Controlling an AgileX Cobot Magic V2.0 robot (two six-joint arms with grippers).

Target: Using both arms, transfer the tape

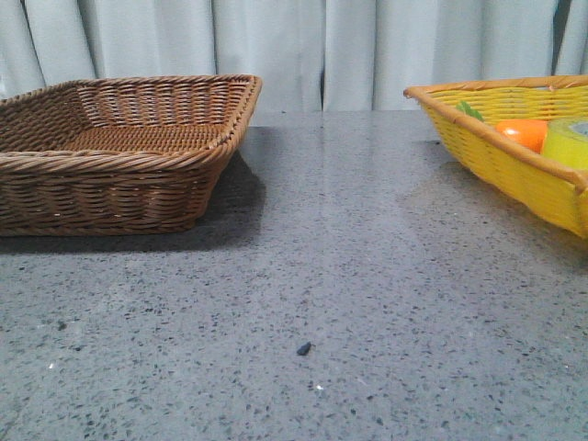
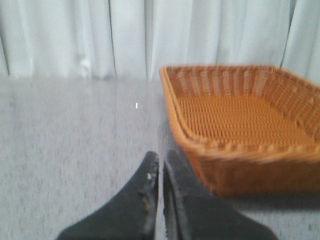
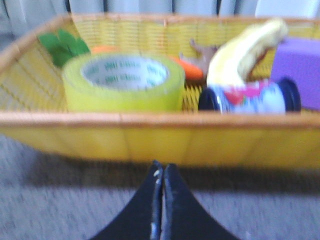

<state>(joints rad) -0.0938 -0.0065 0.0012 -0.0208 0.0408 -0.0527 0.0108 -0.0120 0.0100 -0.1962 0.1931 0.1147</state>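
Note:
The tape (image 3: 123, 82), a wide yellow roll with a white core and green print, lies flat inside the yellow basket (image 3: 150, 137). In the front view the tape (image 1: 570, 142) shows at the far right edge, in that basket (image 1: 514, 170). My right gripper (image 3: 162, 167) is shut and empty, just outside the basket's near wall, over the table. My left gripper (image 2: 161, 159) is shut and empty, over the table beside the corner of the brown wicker basket (image 2: 240, 145). Neither gripper shows in the front view.
The brown basket (image 1: 119, 156) stands at the back left with nothing in it. The yellow basket also holds an orange carrot toy (image 3: 187, 70) with green leaves (image 3: 62, 47), a banana (image 3: 240, 52), a can (image 3: 250, 97) and a purple block (image 3: 297, 67). A small dark speck (image 1: 303, 348) lies on the grey table.

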